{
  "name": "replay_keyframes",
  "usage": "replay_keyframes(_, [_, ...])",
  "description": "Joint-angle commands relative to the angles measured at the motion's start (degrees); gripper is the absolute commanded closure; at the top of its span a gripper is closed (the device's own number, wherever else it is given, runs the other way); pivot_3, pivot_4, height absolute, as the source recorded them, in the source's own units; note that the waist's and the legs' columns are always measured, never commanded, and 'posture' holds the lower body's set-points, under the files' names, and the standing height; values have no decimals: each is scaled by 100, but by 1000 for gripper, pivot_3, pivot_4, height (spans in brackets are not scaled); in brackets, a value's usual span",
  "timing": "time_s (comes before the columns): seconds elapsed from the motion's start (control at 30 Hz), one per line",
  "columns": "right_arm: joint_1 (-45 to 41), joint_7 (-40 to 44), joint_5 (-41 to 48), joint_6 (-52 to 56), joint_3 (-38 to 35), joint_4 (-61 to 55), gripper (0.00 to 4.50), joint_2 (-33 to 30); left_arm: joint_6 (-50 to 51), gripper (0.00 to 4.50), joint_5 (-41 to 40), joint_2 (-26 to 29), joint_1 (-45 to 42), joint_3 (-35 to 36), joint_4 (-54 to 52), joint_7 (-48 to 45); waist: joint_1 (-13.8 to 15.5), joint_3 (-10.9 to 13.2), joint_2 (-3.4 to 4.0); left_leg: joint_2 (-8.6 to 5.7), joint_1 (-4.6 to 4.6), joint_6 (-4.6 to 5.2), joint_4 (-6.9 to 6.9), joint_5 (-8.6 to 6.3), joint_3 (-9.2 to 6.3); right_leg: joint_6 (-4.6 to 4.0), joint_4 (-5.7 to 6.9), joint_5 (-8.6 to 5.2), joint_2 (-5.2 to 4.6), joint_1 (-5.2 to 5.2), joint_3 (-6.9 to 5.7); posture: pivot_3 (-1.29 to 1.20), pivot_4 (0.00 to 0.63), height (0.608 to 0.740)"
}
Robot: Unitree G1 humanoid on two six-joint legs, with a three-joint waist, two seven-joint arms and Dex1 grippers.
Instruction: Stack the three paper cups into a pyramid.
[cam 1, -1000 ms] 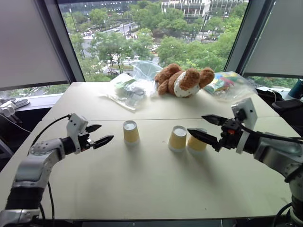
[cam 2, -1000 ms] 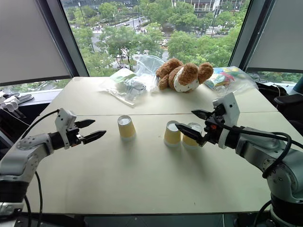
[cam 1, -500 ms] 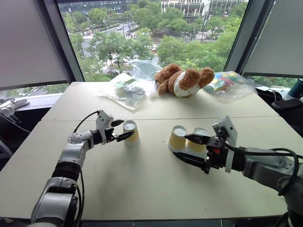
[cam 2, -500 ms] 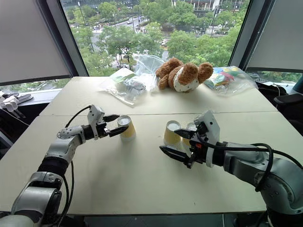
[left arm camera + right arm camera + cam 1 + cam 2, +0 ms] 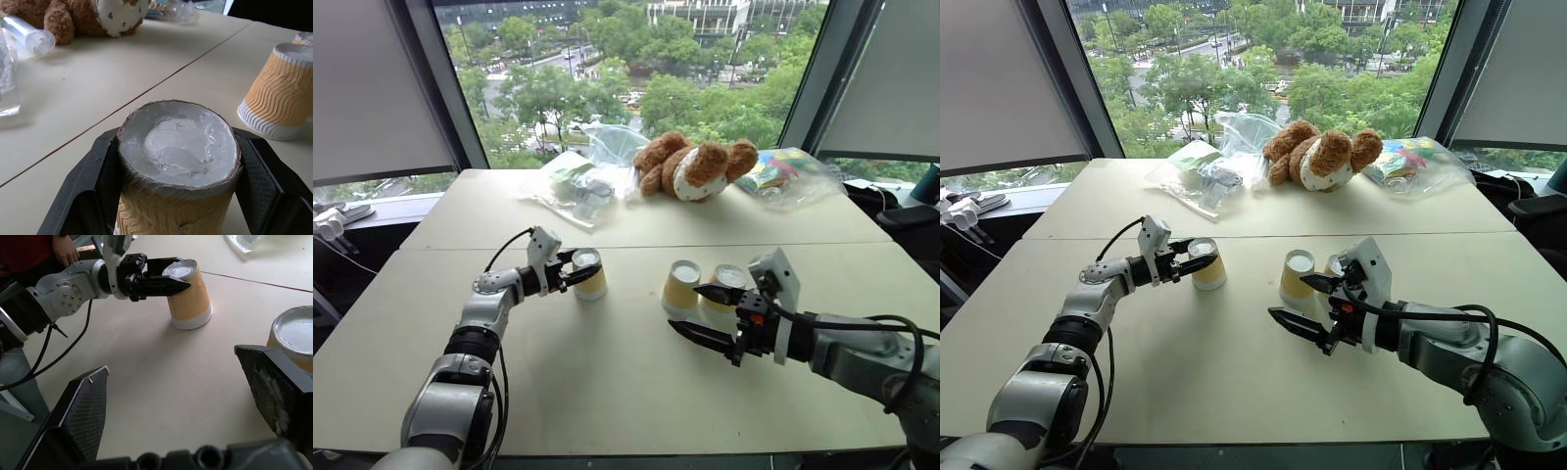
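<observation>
Head view: I see no readable writing. The left gripper has its jaws clenched on the left cup — upside down, base up, on the surface. Two other cups stand inverted side by side. Right wrist view: the right gripper is spread wide, grasping nothing.

Third cup cut off at edge; plastic bags' contents unclear.

One cup left, two cups side by side right, teddy bear behind
</observation>
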Motion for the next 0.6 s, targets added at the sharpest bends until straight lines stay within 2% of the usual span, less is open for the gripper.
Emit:
replay_keyframes(0.03, [193,100,31,-138,-216,-147,0,-198,376,1994,-272,-27,-551,104,-822,-114,13,2,-5,-1,-7,0,6,0,-9,0,0,0,0,0,-7,0,150,740])
replay_keyframes(0.17, [403,279,109,-164,-619,20,0,-522,757,1994,-272,-382,-1318,-203,-1094,-456,36,2,-6,-12,-19,2,19,-1,-16,0,-1,0,-2,2,-9,0,150,740])
replay_keyframes(0.43, [905,122,75,-264,-1271,-75,0,-630,904,1994,-291,-1330,-2786,-131,524,-965,-24,2,-6,-38,-22,58,68,-32,-14,2,6,-1,2,15,-18,0,150,740])
replay_keyframes(0.6, [1152,-204,92,-375,-1293,-328,0,-430,176,1994,-5,-1863,-3141,-247,1299,-1116,10,3,-7,-39,-25,59,72,-33,-9,3,8,-1,3,13,-17,0,150,740])
